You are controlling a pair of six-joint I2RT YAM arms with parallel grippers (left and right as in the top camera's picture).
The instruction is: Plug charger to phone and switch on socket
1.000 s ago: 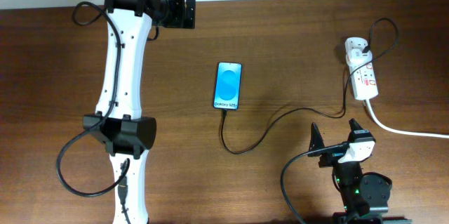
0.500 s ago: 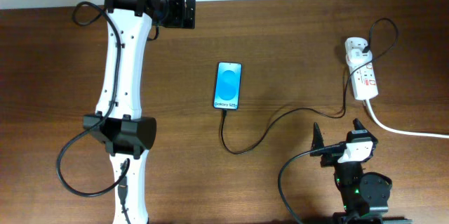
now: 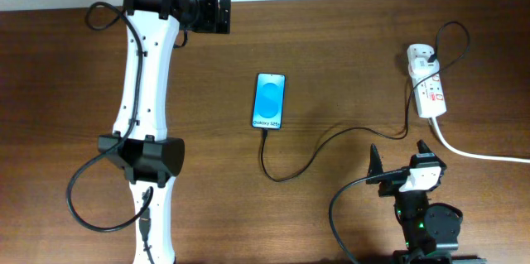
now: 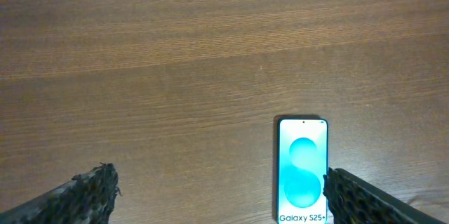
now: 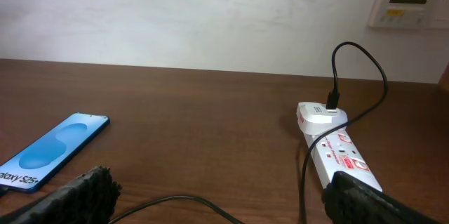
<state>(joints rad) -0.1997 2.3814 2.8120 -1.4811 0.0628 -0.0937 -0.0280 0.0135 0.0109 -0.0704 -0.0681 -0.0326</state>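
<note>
Overhead: the phone (image 3: 269, 100) lies face up mid-table, its screen lit blue. The charger (image 3: 281, 179) loops from the phone's lower edge across to the socket (image 3: 428, 90) at the right. The left gripper (image 3: 217, 14) sits far up the table; the right gripper (image 3: 397, 158) is low and to the right.

Left wrist: the fingers (image 4: 84, 192) are spread wide and empty, with the phone (image 4: 303, 171) near the right one.

Right wrist: the fingers (image 5: 77, 194) are apart, holding nothing. The phone (image 5: 49, 152) is at left and the socket (image 5: 337, 147) at right.

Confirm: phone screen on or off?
On. The phone screen glows blue and shows black Galaxy S25+ text in the left wrist view.
</note>
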